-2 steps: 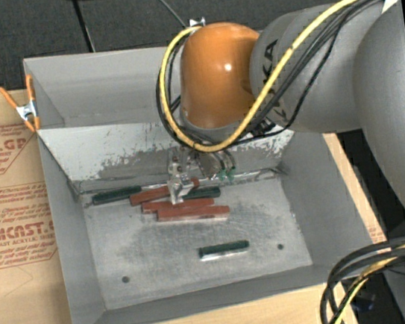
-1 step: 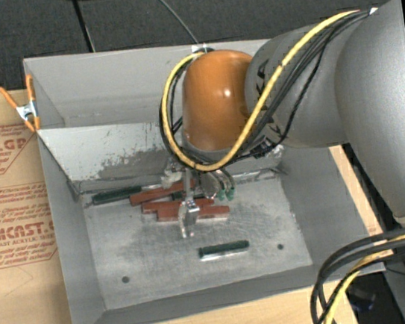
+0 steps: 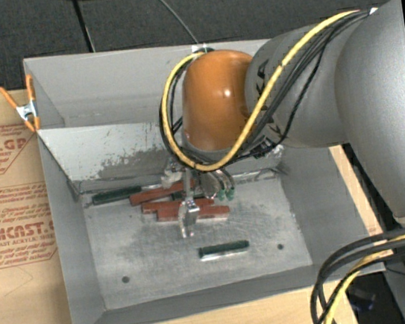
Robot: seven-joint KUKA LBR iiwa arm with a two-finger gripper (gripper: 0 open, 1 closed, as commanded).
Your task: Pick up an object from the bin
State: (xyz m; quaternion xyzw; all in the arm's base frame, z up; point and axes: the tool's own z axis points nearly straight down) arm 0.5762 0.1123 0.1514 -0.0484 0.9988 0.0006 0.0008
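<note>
Near the front wall, a dark green bar [image 3: 223, 249] lies alone; mid-floor, the gripper [image 3: 190, 220] sits over red-brown bars [image 3: 166, 210].
We cannot tell whether it is open or closed. We judge the bars light, stiff and smooth: grip across the narrow width, mid-length. Farther back lies a second dark bar [image 3: 117, 196].

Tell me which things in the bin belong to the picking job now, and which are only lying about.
In the job:
- gripper, low over the middle of the bin
- red-brown bars, a small heap right under it

Lying about:
- dark green stick, alone on the floor
- second dark green stick, by the back wall
</note>
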